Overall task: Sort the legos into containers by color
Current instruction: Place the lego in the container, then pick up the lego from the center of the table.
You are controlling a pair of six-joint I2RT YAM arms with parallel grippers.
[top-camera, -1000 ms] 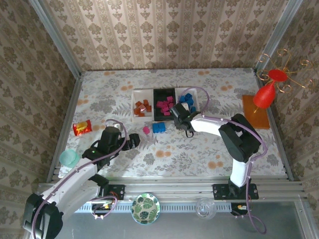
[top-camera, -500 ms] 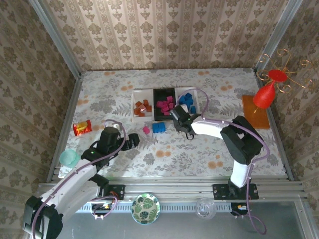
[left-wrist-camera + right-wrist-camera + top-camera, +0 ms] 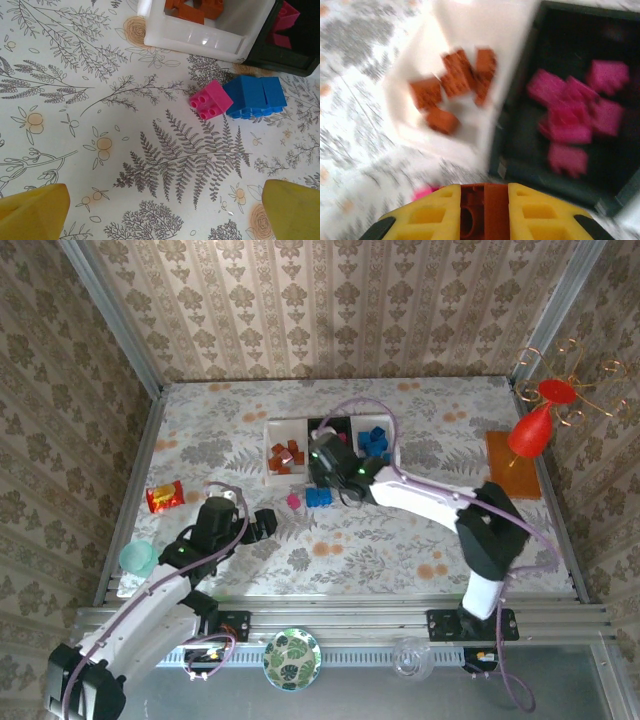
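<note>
Tablecloth: pink lego loose.
Right gripper: clamps brown lego.
Left gripper: gaping.
Risk: released too far right — black tray.

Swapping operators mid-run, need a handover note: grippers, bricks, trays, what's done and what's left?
Left gripper: open, empty, over the floral table.
Right gripper: shut on a brown-orange plastic brick, above the black tray, beside the left white plastic tray of brown-orange bricks.
Done: magenta bricks in the black tray, blue bricks in the right white tray.
Left: drop the held brick, then sort the loose magenta brick and loose blue bricks on the table.
</note>
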